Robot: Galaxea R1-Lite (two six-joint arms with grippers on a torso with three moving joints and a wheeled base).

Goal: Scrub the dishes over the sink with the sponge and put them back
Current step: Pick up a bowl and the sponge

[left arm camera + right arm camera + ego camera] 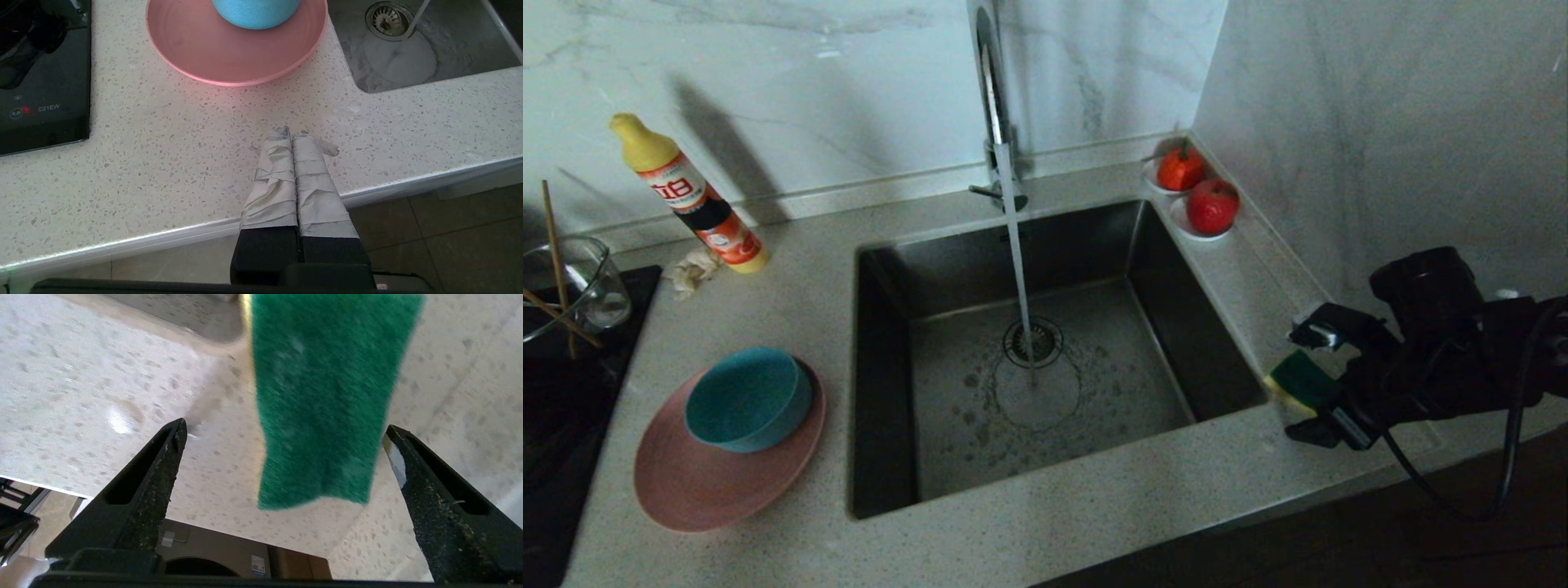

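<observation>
The right gripper [1311, 384] hangs at the counter [1029, 539] corner beside the sink [882, 384], its jaws spread wide to either side of the sponge [322, 400], which lies green face up on the counter and is not yet grasped; the left gripper [292, 139] is clenched on nothing, parked over the counter's front edge near the pink plate [229, 57].

The likely trouble, as I judge it: the sponge sits close to the basin's corner, so a closing finger that catches one edge could nudge it over the rim into the running water [1017, 269]; a shallow pinch on soft foam could also let it slip out on the lift.

As for vessels: the teal bowl [747, 398] rests inside the plate, left of the sink, and looks empty; the sink holds only the water stream and a wet patch round the drain [1033, 341]; a glass jug [572, 286] at the far left holds chopsticks [556, 261]; two white saucers [1201, 230] in the back corner each carry a red fruit [1213, 204].
</observation>
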